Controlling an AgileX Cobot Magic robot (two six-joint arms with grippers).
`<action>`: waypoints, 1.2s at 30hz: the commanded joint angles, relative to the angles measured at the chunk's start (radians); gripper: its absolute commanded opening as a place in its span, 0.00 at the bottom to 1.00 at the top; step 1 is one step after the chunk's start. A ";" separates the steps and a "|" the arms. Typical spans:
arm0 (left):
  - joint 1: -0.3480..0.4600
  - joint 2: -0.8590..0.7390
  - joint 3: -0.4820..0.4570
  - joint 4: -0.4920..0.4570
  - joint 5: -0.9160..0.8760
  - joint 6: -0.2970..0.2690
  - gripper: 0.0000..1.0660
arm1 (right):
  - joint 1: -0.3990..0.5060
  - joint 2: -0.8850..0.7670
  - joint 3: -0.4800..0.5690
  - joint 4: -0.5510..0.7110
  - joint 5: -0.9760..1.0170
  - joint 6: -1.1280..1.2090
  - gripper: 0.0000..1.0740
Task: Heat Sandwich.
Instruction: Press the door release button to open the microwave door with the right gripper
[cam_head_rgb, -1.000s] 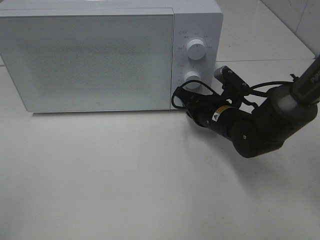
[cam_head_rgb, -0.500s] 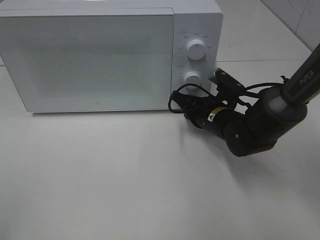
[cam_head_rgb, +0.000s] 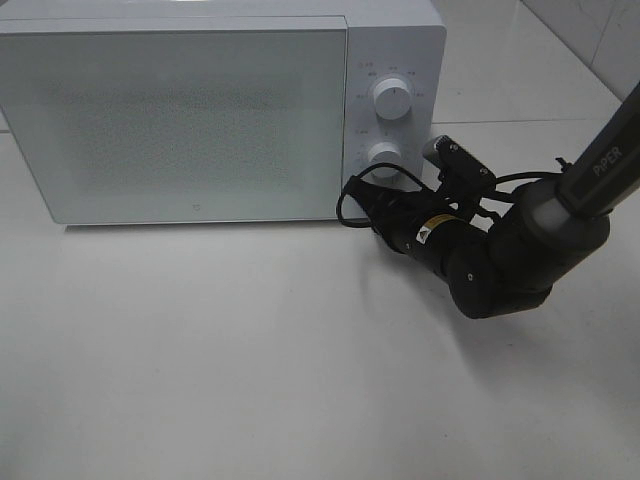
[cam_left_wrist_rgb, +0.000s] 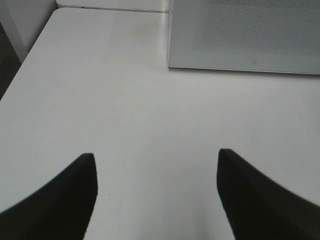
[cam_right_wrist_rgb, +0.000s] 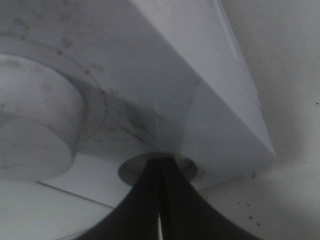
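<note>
The sandwich is out of view. The white microwave (cam_head_rgb: 180, 110) stands with its door closed. My right gripper (cam_head_rgb: 368, 200) is shut and points at the bottom of the control panel, below the lower knob (cam_head_rgb: 383, 155). In the right wrist view its closed tips (cam_right_wrist_rgb: 160, 162) rest against a round button (cam_right_wrist_rgb: 132, 171) under that knob (cam_right_wrist_rgb: 35, 130). My left gripper (cam_left_wrist_rgb: 155, 160) is open over bare table, with nothing between its dark fingers (cam_left_wrist_rgb: 65, 200). The microwave door (cam_left_wrist_rgb: 245, 35) lies ahead of it.
An upper knob (cam_head_rgb: 392, 98) sits above the lower one on the panel. The white table (cam_head_rgb: 250, 350) stretches in front of the microwave. A tiled wall (cam_head_rgb: 600, 30) stands at the back right. The table's edge (cam_left_wrist_rgb: 20, 65) shows in the left wrist view.
The right arm has edged slightly left, toward the microwave's control panel, with its gripper still shut. The left gripper looks unchanged.
</note>
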 joint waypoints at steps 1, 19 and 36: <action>0.002 -0.017 0.001 -0.003 -0.016 0.001 0.61 | -0.015 -0.017 -0.030 0.076 -0.185 -0.013 0.00; 0.002 -0.017 0.001 -0.003 -0.016 0.001 0.61 | -0.054 -0.015 -0.089 0.071 -0.203 -0.037 0.00; 0.002 -0.017 0.001 -0.003 -0.016 0.001 0.61 | -0.063 -0.015 -0.103 0.067 -0.191 -0.031 0.00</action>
